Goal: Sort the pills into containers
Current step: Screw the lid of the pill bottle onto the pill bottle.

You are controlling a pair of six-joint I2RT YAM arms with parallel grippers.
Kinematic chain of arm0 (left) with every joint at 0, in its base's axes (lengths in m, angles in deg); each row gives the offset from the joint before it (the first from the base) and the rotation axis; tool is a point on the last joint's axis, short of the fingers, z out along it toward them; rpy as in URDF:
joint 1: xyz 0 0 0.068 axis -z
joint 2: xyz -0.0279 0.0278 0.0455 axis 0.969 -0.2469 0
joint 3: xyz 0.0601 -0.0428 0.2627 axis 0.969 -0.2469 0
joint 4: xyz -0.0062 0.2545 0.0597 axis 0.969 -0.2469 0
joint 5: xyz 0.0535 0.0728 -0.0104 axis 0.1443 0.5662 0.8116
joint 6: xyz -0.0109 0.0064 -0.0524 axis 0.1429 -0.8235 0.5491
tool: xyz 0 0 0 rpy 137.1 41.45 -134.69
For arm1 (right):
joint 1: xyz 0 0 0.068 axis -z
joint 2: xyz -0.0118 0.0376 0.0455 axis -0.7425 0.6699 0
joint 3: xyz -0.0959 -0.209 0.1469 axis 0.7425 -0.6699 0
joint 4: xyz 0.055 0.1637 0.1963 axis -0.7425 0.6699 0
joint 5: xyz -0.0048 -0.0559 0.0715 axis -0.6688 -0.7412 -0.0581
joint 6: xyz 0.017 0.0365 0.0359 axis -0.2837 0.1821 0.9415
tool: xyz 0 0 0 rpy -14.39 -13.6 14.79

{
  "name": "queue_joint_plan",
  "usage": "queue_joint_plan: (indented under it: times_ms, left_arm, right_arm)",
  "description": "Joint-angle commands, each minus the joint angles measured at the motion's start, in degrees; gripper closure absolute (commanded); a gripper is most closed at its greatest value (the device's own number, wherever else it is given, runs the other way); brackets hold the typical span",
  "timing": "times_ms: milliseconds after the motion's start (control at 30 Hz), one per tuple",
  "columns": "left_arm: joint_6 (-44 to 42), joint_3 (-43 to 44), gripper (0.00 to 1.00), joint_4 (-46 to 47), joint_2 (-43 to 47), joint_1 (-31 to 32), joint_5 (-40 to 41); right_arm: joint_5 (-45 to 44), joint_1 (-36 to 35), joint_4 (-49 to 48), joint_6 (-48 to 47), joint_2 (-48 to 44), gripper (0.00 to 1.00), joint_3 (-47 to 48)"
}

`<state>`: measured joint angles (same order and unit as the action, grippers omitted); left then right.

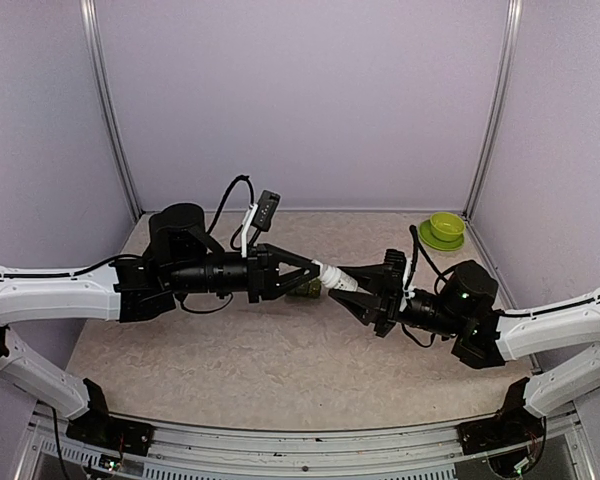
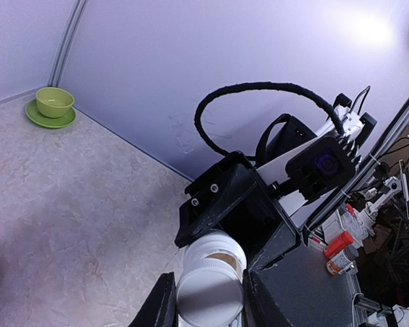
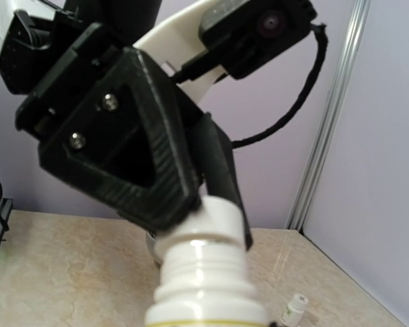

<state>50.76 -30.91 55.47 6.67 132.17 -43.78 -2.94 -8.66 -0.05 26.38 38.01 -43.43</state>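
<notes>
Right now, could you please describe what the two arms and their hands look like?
Left arm and right arm: white links, black joints. Left hand and right hand: black, triangular ribbed frames with screws. Black cables loop over each wrist.

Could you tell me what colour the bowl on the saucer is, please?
The bowl is lime green, clearest in the left wrist view.
</notes>
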Motion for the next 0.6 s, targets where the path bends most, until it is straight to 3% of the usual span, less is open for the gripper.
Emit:
queue_joint_plan:
  times_ms: [0,567]
  left_arm:
    - [0.8,-0.85,0.75,2.67,-0.63,0.56,-1.62]
    - [2.37,-1.29,0.75,4.47,-1.93,0.6,-1.86]
  right_arm:
    - [-0.34,-0.71,-2.44,-0.47,0.69,0.72,1.67]
    - [0.29,-1.54,-3.8,-0.28,2.1,0.72,2.17]
